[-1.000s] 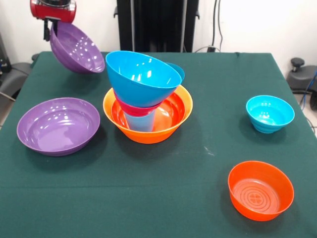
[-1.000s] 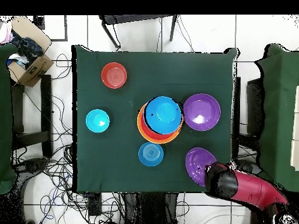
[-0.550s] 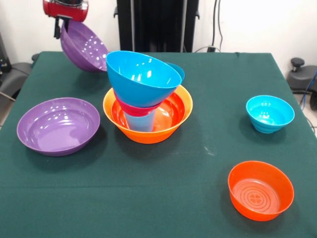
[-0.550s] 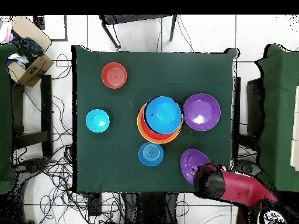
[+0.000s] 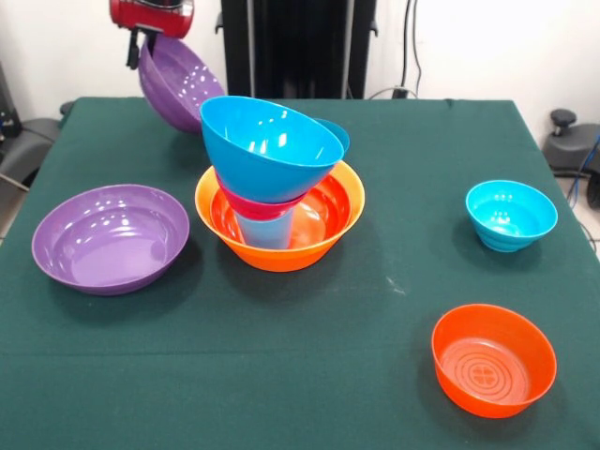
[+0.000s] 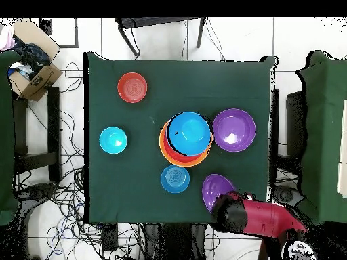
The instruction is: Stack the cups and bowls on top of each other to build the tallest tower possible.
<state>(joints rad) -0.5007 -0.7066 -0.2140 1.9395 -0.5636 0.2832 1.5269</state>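
The tower stands mid-table: a large orange bowl (image 5: 281, 251) holds a light blue cup (image 5: 265, 231), a magenta bowl (image 5: 255, 202) and a tilted blue bowl (image 5: 267, 145) on top. My gripper (image 5: 142, 52) is shut on the rim of a purple bowl (image 5: 183, 84), which hangs tilted in the air left of and behind the tower. From above, that held purple bowl (image 6: 215, 189) sits beside the arm's red head (image 6: 254, 215), near the tower (image 6: 186, 135). A second purple bowl (image 5: 111, 237) rests on the table's left.
A cyan bowl (image 5: 511, 216) and a red-orange bowl (image 5: 493, 358) sit on the right of the green table (image 5: 328, 375). Another blue bowl (image 6: 175, 179) lies behind the tower. A cardboard box (image 6: 30, 68) and a chair (image 6: 159, 27) stand off the table.
The gripper has carried the held purple bowl sideways toward the tower, to the right in the front view. Everything on the table has stayed put.
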